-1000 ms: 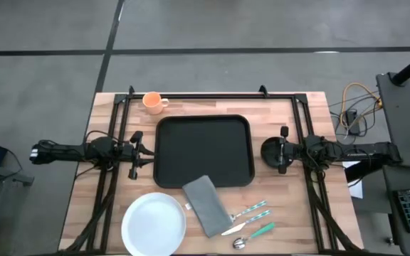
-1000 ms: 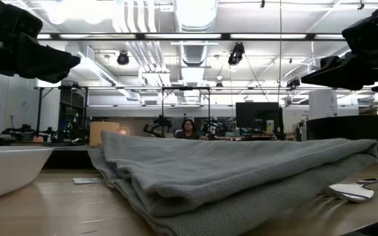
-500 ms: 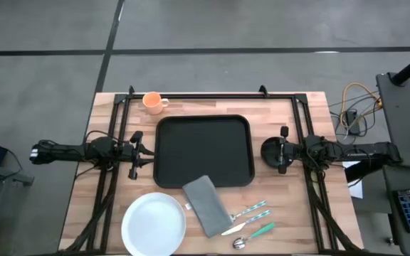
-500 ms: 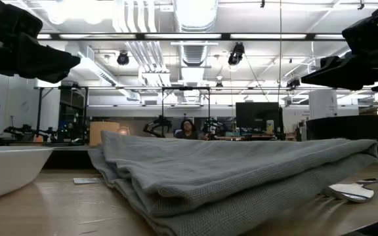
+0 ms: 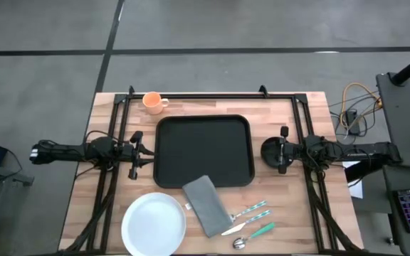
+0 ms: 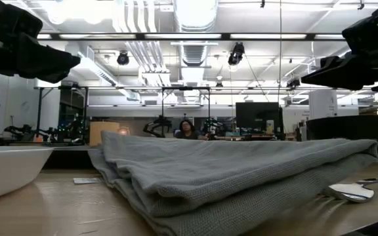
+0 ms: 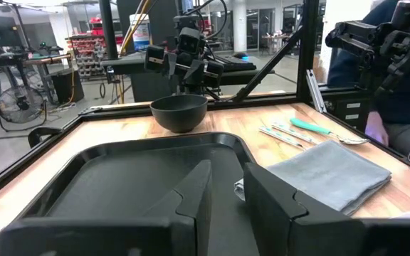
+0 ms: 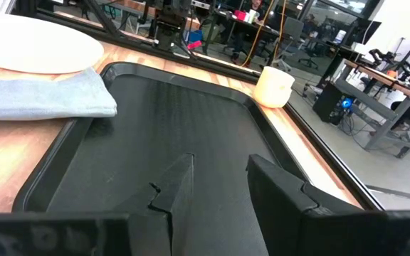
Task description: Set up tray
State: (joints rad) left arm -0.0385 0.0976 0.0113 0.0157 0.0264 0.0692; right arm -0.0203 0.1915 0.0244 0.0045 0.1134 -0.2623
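Note:
The black tray (image 5: 203, 151) lies flat in the middle of the table, seen also in the left wrist view (image 7: 119, 171) and the right wrist view (image 8: 155, 121). My left gripper (image 5: 135, 154) hovers open off the tray's left edge, its fingers (image 7: 191, 192) pointing across the tray. My right gripper (image 5: 283, 149) hovers open off the tray's right edge, above a dark bowl (image 5: 271, 150). A folded grey napkin (image 5: 207, 205) rests with its far corner on the tray's near rim. A white plate (image 5: 154, 223) sits near the table's near-left corner.
An orange cup (image 5: 152, 102) stands at the far edge, left of centre. Cutlery with teal handles and a spoon (image 5: 251, 220) lie right of the napkin. A black frame of rails (image 5: 191, 94) borders the table. Bare wood shows at the far right.

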